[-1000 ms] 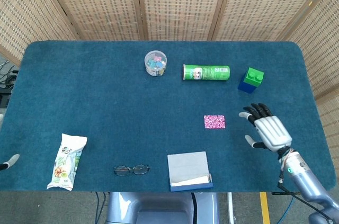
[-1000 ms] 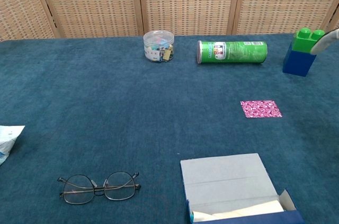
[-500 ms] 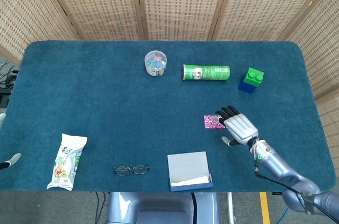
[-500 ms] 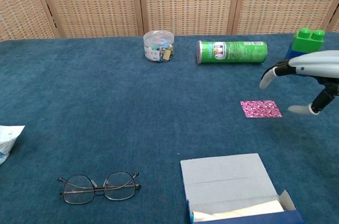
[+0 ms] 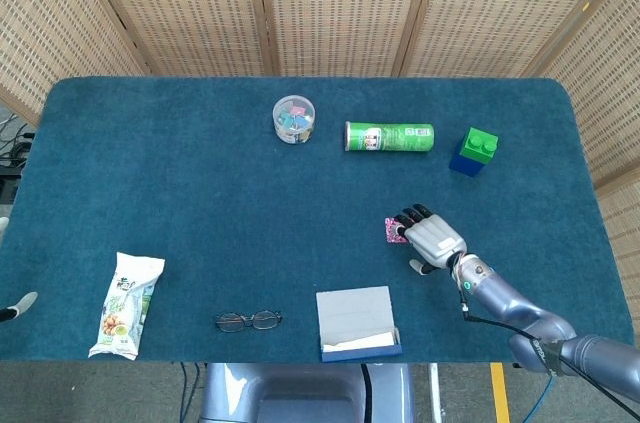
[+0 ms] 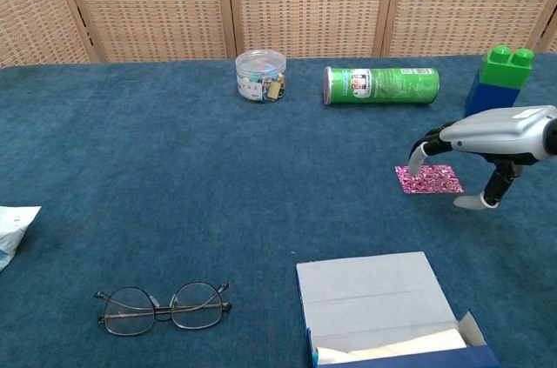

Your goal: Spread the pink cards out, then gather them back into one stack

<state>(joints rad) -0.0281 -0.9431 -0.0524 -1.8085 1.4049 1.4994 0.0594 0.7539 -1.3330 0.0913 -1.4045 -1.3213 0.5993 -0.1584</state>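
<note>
The pink cards lie as one small patterned stack on the blue table right of centre; in the chest view the cards lie flat and squared. My right hand reaches over the stack from the right, palm down, its fingers spread. In the chest view the right hand hovers just above the cards, with its fingertips coming down on the stack's left edge and the thumb low beside the near right corner. It holds nothing. Only a pale tip of my left hand shows at the table's left edge.
At the back stand a clear jar of clips, a green can lying on its side and a green-and-blue block. Along the front edge are a grey box, glasses and a snack packet.
My right hand has moved left from the table's right side to the pink cards and lowered, its fingertips now on the stack. The cards have not shifted.
</note>
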